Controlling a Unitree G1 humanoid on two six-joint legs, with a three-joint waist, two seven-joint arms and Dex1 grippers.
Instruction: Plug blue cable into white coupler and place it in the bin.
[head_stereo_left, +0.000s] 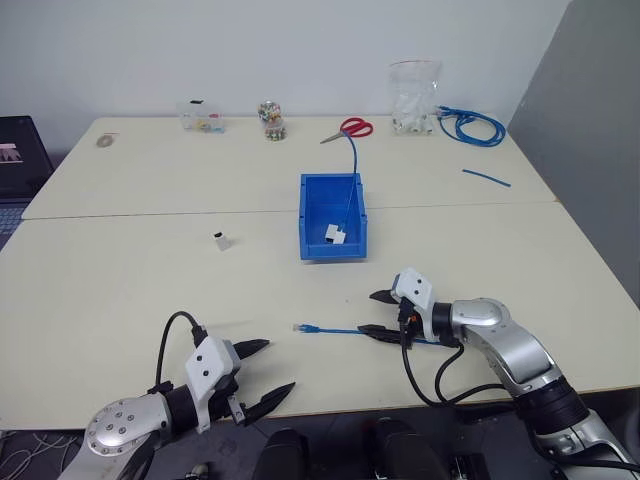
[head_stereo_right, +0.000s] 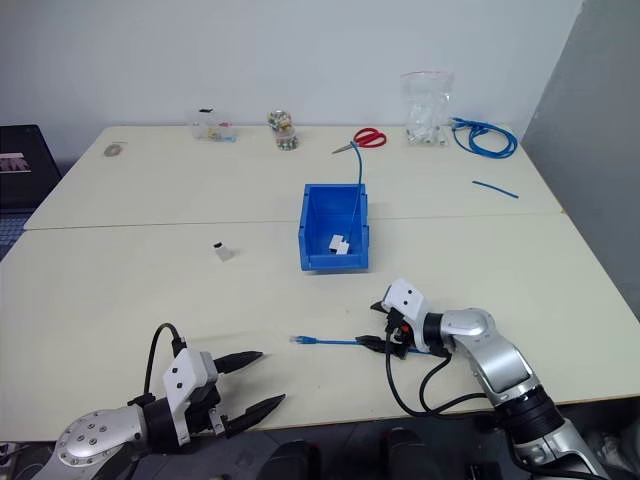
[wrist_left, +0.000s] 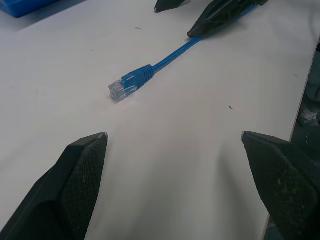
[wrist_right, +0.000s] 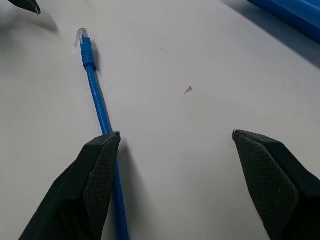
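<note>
You see the blue cable (head_stereo_left: 335, 329) lying flat on the pale worktop (head_stereo_left: 150, 290), near the front edge, with its clear plug (wrist_left: 119, 90) pointing toward the left side. The cable runs from this plug to the right and passes under the right gripper (head_stereo_left: 378, 314). The jaws of this gripper are spread wide. In the right wrist view the cable goes just beside one finger (wrist_right: 97, 175), maybe touching it, and the other finger stands well apart from it, so nothing is pinched.

The left gripper (head_stereo_left: 262, 369) hangs near the front edge of the worktop, in front of the plug and a little to its left. Its jaws are also spread wide and they hold nothing. In the left wrist view the plug lies on the worktop beyond the two fingers, apart from both.

The white coupler (head_stereo_left: 221, 240) stands alone on the worktop, behind the left gripper and to the left of the bin (head_stereo_left: 312, 212). It is well apart from the plug.

The bin sits near the middle of the worktop. Inside it you see another white coupler (head_stereo_left: 334, 234) on a thin blue cable (head_stereo_left: 351, 170), which goes up over the back wall toward the red scissors (head_stereo_left: 352, 128). Farther back on the right there is a coiled blue cable (head_stereo_left: 472, 124) and a short blue piece (head_stereo_left: 486, 177).
</note>
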